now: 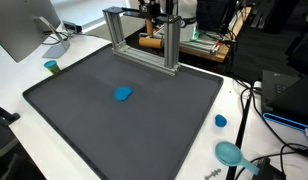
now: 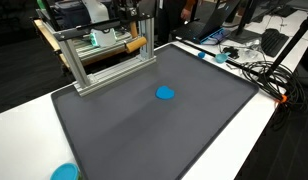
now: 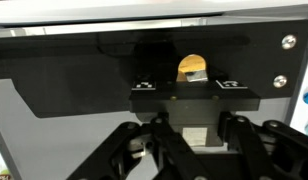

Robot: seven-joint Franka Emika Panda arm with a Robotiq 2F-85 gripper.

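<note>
Two blue lumps point(image 1: 123, 94), one mat point(image 1: 84, 125), one metal frame point(image 1: 173, 45)

gripper point(image 3: 194, 100): matte black, lower centre of wrist view | links point(image 3: 134, 150): black angled bars fanning along the bottom edge | markings point(image 3: 144, 85): two small white patches on black crossbar, mid-frame

Office-lab bench, cluttered edges, even light.
White tabletop point(image 2: 19, 130) w/ dark grey rectangular mat point(image 1: 94, 125) on it; silver monitor point(image 1: 19, 30) at one corner, black cables point(image 2: 259, 72) along an edge, wooden workbench point(image 1: 184, 46) behind.
</note>
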